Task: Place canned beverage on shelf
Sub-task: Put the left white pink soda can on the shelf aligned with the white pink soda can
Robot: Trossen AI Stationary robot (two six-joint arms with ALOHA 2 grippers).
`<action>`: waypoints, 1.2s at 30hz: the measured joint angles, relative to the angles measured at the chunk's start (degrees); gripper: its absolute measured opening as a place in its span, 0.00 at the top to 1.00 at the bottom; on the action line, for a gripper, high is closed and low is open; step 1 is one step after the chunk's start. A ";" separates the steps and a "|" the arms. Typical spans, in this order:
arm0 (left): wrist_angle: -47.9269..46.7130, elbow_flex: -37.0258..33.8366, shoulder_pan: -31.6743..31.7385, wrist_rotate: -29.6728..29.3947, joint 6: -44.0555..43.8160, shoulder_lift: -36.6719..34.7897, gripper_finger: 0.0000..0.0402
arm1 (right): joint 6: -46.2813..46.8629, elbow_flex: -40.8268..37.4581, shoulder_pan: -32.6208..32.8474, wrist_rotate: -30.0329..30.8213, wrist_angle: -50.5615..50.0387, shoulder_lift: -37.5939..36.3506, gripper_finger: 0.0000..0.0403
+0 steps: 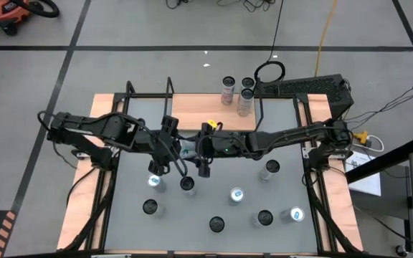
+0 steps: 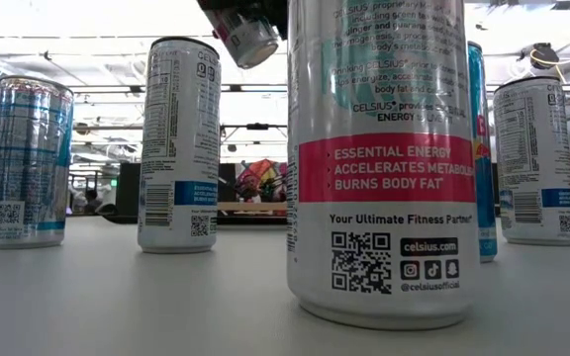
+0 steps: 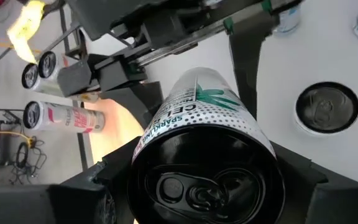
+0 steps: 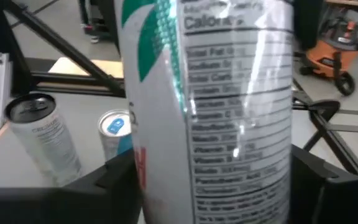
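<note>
I have both arms meeting over the middle of the worktop [image 1: 131, 215], with one white can [image 3: 207, 146] between them, lifted clear of the surface. The left gripper [image 3: 207, 180] has its fingers [image 3: 79, 193] closed around that can near its top end, the pull tab facing the left wrist camera. The right gripper [image 4: 222, 180] is at the same can; its fingers [image 4: 334, 186] stand on either side of the label, but I cannot tell whether they press on it. The shelf [image 1: 199, 107] sits at the far edge of the worktop, just beyond the held can. Three cans [image 1: 236, 92] stand at the shelf's right end. More cans [image 1: 236, 194] stand upright on the near half of the worktop, below the arms.
</note>
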 joint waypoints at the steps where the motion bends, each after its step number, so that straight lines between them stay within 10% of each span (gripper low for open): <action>1: 0.36 0.00 0.14 -0.01 -0.61 0.13 0.36 | -0.21 0.00 -0.08 -0.92 -0.14 0.00 0.40; 10: 0.26 -0.07 -0.01 -2.69 -6.80 1.15 0.33 | -2.63 -0.02 0.03 -2.36 -2.22 -0.04 0.54; 22: 5.97 -0.07 0.12 -4.31 -10.48 1.15 0.02 | -4.84 -0.02 0.01 -2.19 -8.00 -2.84 0.50; 36: 9.26 -0.02 -4.88 -15.60 -23.60 1.09 0.01 | -4.90 -0.06 -0.40 -6.64 -21.21 -7.78 0.50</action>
